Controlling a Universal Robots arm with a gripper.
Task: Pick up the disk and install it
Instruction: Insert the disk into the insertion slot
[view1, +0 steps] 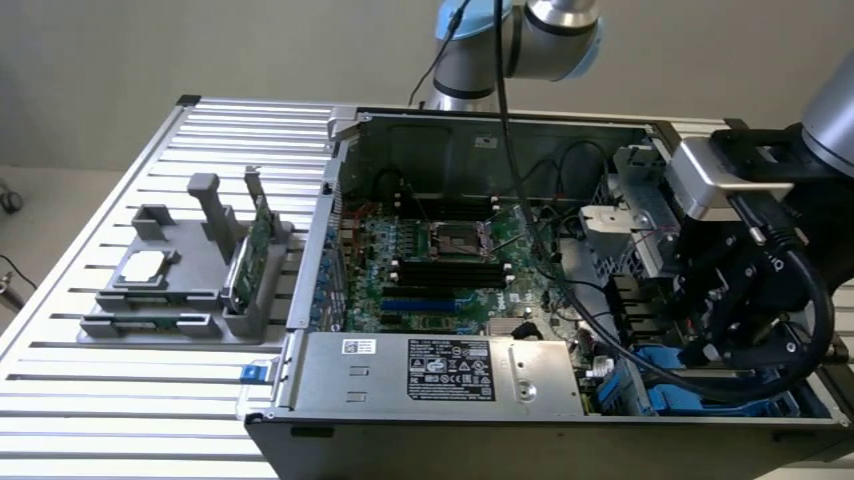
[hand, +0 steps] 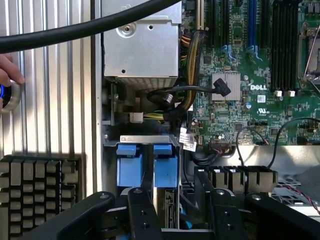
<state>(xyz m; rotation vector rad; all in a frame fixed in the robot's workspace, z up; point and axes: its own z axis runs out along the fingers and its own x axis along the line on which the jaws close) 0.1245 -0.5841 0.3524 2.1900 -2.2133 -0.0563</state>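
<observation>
Of the disk (hand: 147, 172), the metal body and label lie hidden down in the bay behind its blue carrier tabs. A hand (hand: 7, 70) is cut off by the wrist view's edge. The print on the power supply (view1: 441, 368) is too small to read.

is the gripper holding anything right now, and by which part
Nothing is held: the gripper is open with an empty gap, close to the disk in its blue carrier inside the computer case.
</observation>
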